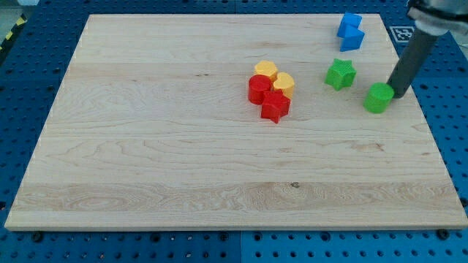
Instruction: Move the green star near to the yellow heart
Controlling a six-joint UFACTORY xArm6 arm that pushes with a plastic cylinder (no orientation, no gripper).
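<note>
**Wrong green block in the way**

While my tip (398,95) (a bare rod, no end effector to open or grasp) sits touching the green block (378,97), the green star (340,74) lies apart, right of the yellow heart (265,70). Pushing now would shift the wrong block across the counter (146,146).

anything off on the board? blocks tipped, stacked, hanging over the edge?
Nothing stands out. All blocks sit flat on the wooden board. The green star stands alone, to the right of the yellow heart in the red and yellow cluster. My tip is at the green block, not the star.
</note>
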